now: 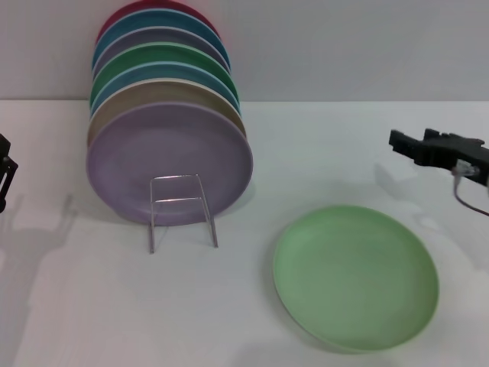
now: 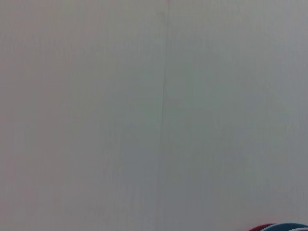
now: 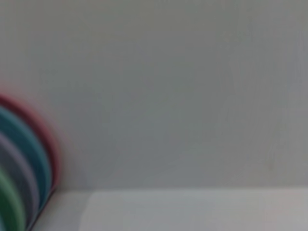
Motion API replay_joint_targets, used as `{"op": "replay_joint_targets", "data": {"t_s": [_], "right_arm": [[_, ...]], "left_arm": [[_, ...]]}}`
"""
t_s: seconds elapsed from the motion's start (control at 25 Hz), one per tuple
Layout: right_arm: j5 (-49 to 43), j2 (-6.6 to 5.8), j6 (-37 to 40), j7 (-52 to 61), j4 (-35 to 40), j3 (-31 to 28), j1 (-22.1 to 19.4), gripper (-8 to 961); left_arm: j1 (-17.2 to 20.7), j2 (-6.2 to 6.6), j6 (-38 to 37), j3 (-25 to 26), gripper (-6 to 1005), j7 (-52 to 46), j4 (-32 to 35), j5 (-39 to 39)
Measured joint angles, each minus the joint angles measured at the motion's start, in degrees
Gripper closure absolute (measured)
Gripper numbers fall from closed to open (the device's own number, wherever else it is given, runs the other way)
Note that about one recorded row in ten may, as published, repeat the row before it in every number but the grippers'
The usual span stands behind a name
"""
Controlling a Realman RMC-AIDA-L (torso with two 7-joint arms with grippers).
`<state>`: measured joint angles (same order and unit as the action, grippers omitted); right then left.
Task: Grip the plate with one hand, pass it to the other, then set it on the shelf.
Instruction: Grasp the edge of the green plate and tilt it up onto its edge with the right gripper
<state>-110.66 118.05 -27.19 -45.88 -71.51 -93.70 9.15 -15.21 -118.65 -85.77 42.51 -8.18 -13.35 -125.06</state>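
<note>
Nothing is done yet: plate point(image 1: 356, 277) lies flat near the tabletop's point(image 1: 321, 145) front right corner, ungripped. Right gripper point(image 1: 399, 142) hovers beyond it, empty, open by an uncertain amount. Left gripper point(image 1: 4, 172) waits at the left edge. Shelf point(image 1: 180, 208) already holds a lavender plate point(image 1: 168, 157).

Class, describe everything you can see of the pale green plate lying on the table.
The pale green plate is round, matte and mint-coloured, with a shallow raised rim and no pattern. It looks like plastic or glazed ceramic. It lies flat and face up on the white table, to the right of the wire rack and apart from it. Nothing rests on it, and neither claw touches it; only the table is in contact.
</note>
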Motion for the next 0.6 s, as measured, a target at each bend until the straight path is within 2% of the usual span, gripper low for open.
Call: {"op": "replay_joint_targets", "data": {"t_s": [0.2,0.32,0.36,0.4,0.56,0.6], "right_arm": [[-10.1,0.06,-23.0,8.9,-5.5,-11.0,2.6,298],[-15.4,-0.18,-34.5,14.2,-7.4,-15.9,5.2,300],[-19.5,-0.14,-40.9,17.4,-8.0,-18.5,7.1,300],[-19.5,-0.14,-40.9,17.4,-8.0,-18.5,7.1,300],[-25.6,-0.19,-51.5,22.1,-7.5,-22.9,10.7,301],[-25.6,-0.19,-51.5,22.1,-7.5,-22.9,10.7,301]], "left_arm": [[-0.2,0.0,0.1,-0.3,202,0.0,0.0,0.0],[-0.3,-0.02,0.1,-0.4,203,0.0,0.0,0.0],[-0.4,-0.05,0.1,-0.4,204,0.0,0.0,0.0],[-0.4,-0.05,0.1,-0.4,204,0.0,-0.1,0.0],[-0.7,-0.13,0.1,-0.1,205,0.0,-0.2,0.3],[-0.7,-0.13,0.1,-0.1,205,0.0,-0.2,0.3]]}}
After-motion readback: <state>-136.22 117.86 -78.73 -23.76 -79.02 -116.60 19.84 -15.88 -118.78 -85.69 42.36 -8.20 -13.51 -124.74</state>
